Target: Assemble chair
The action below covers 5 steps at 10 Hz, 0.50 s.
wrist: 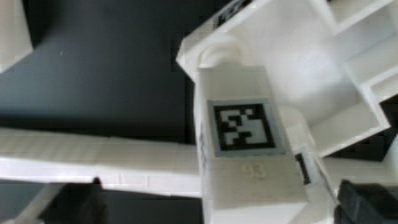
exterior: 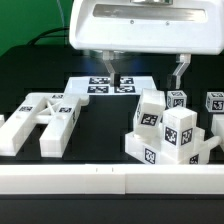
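Chair parts (exterior: 165, 135) apart from spread fingers (exterior: 144, 80)

Bright, even light; the white parts (exterior: 40, 120) glare against the black surface (exterior: 105, 130), with soft shadows beneath. The wrist view is blurred, and both pictures are coarse.

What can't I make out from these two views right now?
Exterior view: gripper covers part of the marker board; the arm is cut off by the top edge.
Exterior view: stacked chair pieces hide each other's backs.
Wrist view: tagged piece runs past the edges; its tag is blurred.
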### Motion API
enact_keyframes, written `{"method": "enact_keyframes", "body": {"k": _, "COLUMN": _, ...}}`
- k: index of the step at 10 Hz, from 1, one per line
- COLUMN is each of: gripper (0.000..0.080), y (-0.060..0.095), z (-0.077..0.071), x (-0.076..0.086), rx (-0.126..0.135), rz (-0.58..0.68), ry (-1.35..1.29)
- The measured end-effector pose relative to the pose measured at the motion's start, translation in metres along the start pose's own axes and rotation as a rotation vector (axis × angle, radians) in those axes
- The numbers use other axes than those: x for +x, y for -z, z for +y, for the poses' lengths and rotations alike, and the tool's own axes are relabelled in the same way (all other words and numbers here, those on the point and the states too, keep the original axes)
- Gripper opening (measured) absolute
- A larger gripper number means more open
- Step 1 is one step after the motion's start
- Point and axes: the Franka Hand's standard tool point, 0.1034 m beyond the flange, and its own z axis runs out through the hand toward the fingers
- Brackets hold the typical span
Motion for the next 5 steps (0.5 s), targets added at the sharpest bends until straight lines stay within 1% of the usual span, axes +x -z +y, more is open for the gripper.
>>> {"method": "enact_keyframes", "body": {"k": 1, "gripper": 0.0649, "y": -0.001, "z": -0.001, "x": -0.001, "rx": 0.010, "rz": -0.098, "ry": -0.002}}
{"method": "enact_keyframes", "body": {"k": 2, "gripper": 0.0649, "y": -0.001, "z": 0.003, "x": 0.004, "rx": 0.014, "rz": -0.157, "ry": -0.007}}
{"method": "enact_keyframes", "body": {"k": 3, "gripper": 0.0649, "y": -0.004, "z": 0.006, "x": 0.009, "rx": 0.010, "rz": -0.156, "ry": -0.009}}
{"method": "enact_keyframes", "body": {"k": 5, "gripper": 0.0649, "y": -0.011, "z": 0.007, "x": 0.006, "rx": 0.005, "rz": -0.164, "ry": -0.008}}
